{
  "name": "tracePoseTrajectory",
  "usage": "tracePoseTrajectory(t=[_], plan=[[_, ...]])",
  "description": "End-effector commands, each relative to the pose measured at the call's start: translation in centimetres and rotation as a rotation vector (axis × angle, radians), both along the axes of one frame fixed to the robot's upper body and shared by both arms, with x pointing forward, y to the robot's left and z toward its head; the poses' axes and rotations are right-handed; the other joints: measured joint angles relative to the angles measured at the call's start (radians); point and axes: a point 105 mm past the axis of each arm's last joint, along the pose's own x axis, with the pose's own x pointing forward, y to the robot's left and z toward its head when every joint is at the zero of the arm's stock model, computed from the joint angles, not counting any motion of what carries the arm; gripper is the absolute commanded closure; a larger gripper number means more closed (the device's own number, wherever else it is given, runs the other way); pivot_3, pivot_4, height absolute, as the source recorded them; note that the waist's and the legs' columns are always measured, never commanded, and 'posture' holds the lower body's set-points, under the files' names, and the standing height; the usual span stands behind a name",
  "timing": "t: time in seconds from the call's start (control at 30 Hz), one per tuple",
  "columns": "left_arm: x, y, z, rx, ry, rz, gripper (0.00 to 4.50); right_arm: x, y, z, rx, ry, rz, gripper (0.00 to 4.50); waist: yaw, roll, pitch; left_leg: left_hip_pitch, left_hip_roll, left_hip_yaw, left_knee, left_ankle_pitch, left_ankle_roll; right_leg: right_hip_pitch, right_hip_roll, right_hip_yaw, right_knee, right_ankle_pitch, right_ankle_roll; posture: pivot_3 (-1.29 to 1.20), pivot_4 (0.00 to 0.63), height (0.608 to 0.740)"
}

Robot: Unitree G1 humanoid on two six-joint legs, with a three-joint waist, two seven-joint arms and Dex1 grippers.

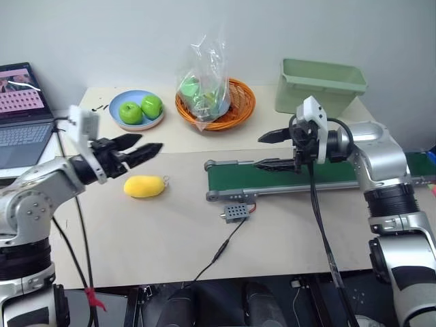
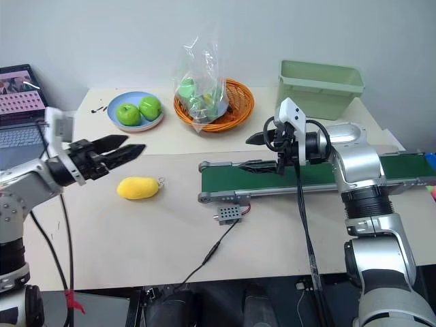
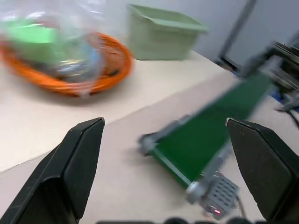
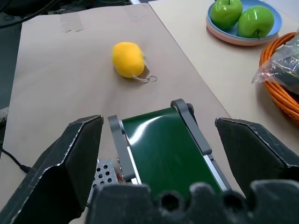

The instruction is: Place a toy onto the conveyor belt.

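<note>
Toy: the yellow toy (image 1: 144,186) lies on the table (image 1: 136,238), on the laptop side of the belt's near end and well apart from it; nothing touches it. A small ring on a cord hangs from its end facing the belt.
Belt: the dark green belt (image 1: 272,177) runs away from the toy toward the right edge of the table, its top bare at the end nearest the toy.
Box: a small grey box (image 1: 234,213) sits just in front of the belt's near end, with a black cable trailing off toward the table's front edge.
Left gripper: the left gripper (image 1: 139,148) hangs in the air above and just behind the toy, pointing toward the belt; its fingers are spread wide and empty.
Right gripper: the right gripper (image 1: 272,150) hovers over the belt's near end, pointing toward the toy; its fingers stand wide apart, holding nothing.
Plate: a blue plate (image 1: 119,119) with two green apples (image 1: 141,109) sits behind the toy.
Basket: an orange basket (image 1: 238,112) holding a clear bag (image 1: 203,82) stands behind the belt's near end.
Bin: a pale green bin (image 1: 320,85) stands behind the belt, beyond the basket.
Laptop: an open laptop (image 1: 20,122) sits far past the toy, away from the belt.
</note>
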Motion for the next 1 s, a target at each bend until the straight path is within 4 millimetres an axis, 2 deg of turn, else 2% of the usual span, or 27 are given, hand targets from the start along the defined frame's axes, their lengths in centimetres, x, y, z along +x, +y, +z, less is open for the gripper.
tracePoseTrajectory(t=[0.03, 0.13, 0.37, 0.5, 0.63, 0.83, 1.0], plan=[[0.7, 5.0, -1.6, -0.175, 0.099, 0.25, 0.04, -0.3, 0.3, 1.2, 0.008, -0.052, 0.018, 0.0, 0.003, 0.0, 0.0, 0.0, 0.0, 0.0, 0.0, 0.0, 0.0, 0.0, 0.0, 0.0, 0.0, 0.0, 0.0, 0.0, 0.15, 0.74], [0.7, 7.1, -4.0, -0.325, 0.199, 0.361, 0.04, -0.2, 0.4, 1.0, 0.004, -0.049, 0.019, 0.0, 0.005, 0.0, 0.0, 0.0, 0.0, -0.001, 0.0, 0.0, 0.0, 0.0, 0.0, 0.0, 0.001, 0.0, 0.0, 0.0, 0.15, 0.74], [0.5, 7.7, -9.3, -0.667, 0.383, 0.481, 0.04, -0.1, 0.6, 1.0, -0.004, -0.052, 0.022, 0.0, 0.01, -0.001, 0.0, 0.0, -0.001, -0.002, 0.0, 0.0, -0.001, 0.0, -0.001, 0.0, 0.0, 0.0, 0.0, 0.0, 0.15, 0.74], [-0.4, 8.4, -12.3, -0.662, 0.474, 0.566, 0.04, -0.1, 0.4, 0.9, -0.013, -0.051, 0.013, 0.0, 0.006, -0.002, 0.0, 0.0, -0.001, -0.002, 0.0, 0.0, -0.001, 0.0, -0.002, -0.001, 0.0, 0.0, 0.0, 0.0, 0.15, 0.74], [-0.7, 8.6, -13.3, -0.717, 0.514, 0.577, 0.04, -0.1, 0.0, 0.9, -0.021, -0.051, 0.003, 0.0, 0.005, -0.002, 0.0, 0.0, -0.001, -0.002, 0.0, 0.0, -0.002, -0.001, -0.002, 0.0, 0.0, 0.0, 0.0, 0.0, 0.15, 0.74], [-0.5, 7.6, -14.4, -0.756, 0.555, 0.549, 0.04, -0.1, -0.2, 1.1, -0.026, -0.056, -0.007, 0.0, 0.007, -0.002, 0.0, 0.001, -0.002, -0.002, 0.0, 0.0, -0.002, 0.0, -0.002, 0.0, -0.001, 0.0, 0.0, 0.0, 0.15, 0.74], [0.0, 6.4, -14.4, -0.794, 0.57, 0.494, 0.04, -0.2, -0.3, 1.2, -0.031, -0.059, -0.012, 0.0, 0.008, -0.002, 0.0, 0.001, -0.002, -0.001, 0.0, -0.001, -0.002, 0.0, -0.002, 0.0, -0.001, 0.0, 0.0, 0.0, 0.15, 0.74]])
